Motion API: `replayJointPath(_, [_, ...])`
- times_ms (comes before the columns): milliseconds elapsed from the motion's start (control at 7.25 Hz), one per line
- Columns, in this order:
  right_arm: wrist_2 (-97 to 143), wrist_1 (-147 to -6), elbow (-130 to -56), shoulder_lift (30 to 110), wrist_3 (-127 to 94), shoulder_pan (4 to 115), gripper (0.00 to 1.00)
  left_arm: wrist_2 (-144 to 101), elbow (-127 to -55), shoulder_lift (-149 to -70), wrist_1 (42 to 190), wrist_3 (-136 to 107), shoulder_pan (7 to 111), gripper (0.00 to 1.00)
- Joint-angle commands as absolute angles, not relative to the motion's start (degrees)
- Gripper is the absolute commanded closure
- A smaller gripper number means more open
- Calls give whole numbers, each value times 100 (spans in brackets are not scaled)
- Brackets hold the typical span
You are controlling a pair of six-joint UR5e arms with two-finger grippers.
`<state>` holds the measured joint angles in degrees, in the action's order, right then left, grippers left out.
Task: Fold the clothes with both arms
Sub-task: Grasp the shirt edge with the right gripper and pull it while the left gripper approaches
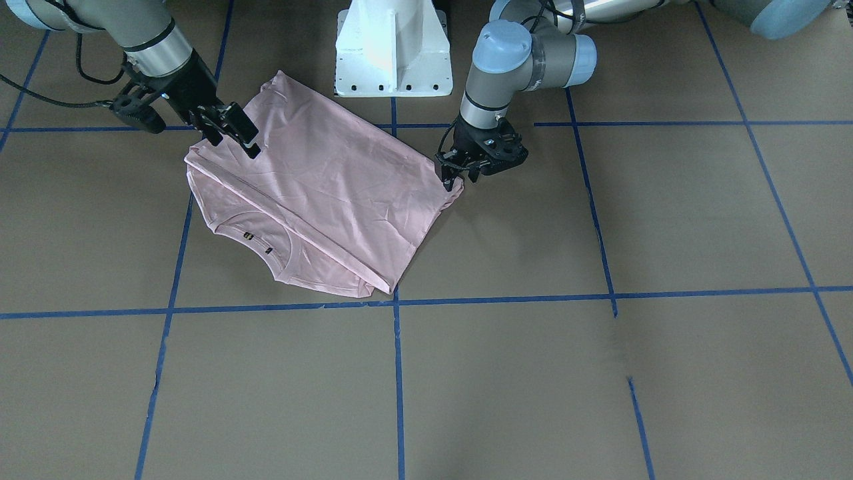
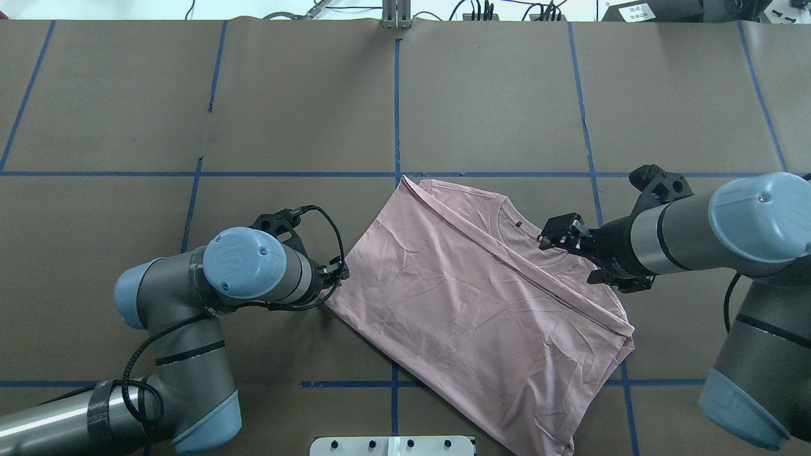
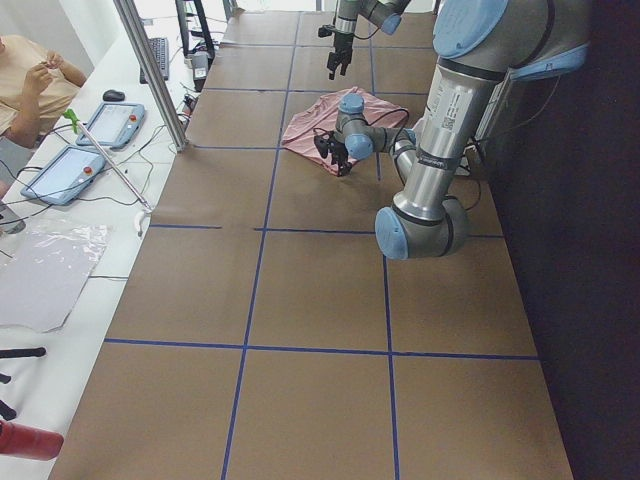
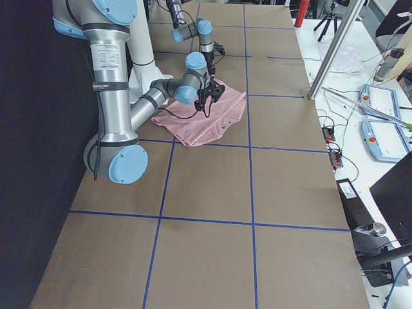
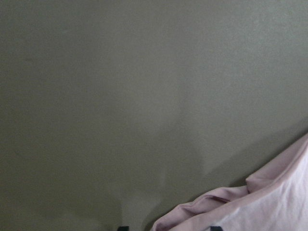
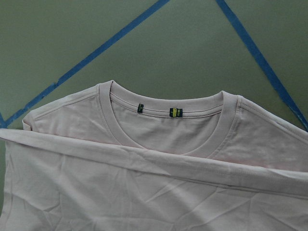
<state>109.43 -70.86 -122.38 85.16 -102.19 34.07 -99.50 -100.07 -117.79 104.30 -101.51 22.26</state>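
The light pink T-shirt (image 1: 320,187) lies folded on the brown table, plain side up, and its print is hidden. Its ribbed collar (image 6: 163,103) with small tags shows beyond the folded edge. My left gripper (image 1: 452,181) is low at the shirt's side corner (image 2: 355,278). In the left wrist view the bunched corner (image 5: 216,204) lies between its two spread fingertips, so it is open. My right gripper (image 2: 557,235) hovers over the shirt (image 2: 469,297) by the collar. It looks open and holds nothing.
The white pedestal base (image 1: 393,53) stands just behind the shirt. Blue tape lines (image 1: 398,373) grid the table. An operator (image 3: 30,80) and control tablets (image 3: 110,120) are beyond the table's far side.
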Motion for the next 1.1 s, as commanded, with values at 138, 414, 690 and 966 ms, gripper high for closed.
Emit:
replayJointPath(138, [10942, -7093, -12234, 8517, -10169, 3463, 0, -9949, -9932, -11795, 10415, -10151, 2197, 51])
replayJointPath(414, [10951, -7093, -12243, 8508, -10152, 3463, 0, -9940, -9923, -11804, 10424, -10151, 2197, 65])
replayJointPath(690, [10960, -7084, -12243, 8517, -10151, 3480, 0, -9940, -9932, -11812, 10424, -10143, 2197, 100])
replayJointPath(966, [10978, -7093, -12278, 8517, -10143, 3480, 0, -9888, -9993, -11804, 10415, -10143, 2215, 100])
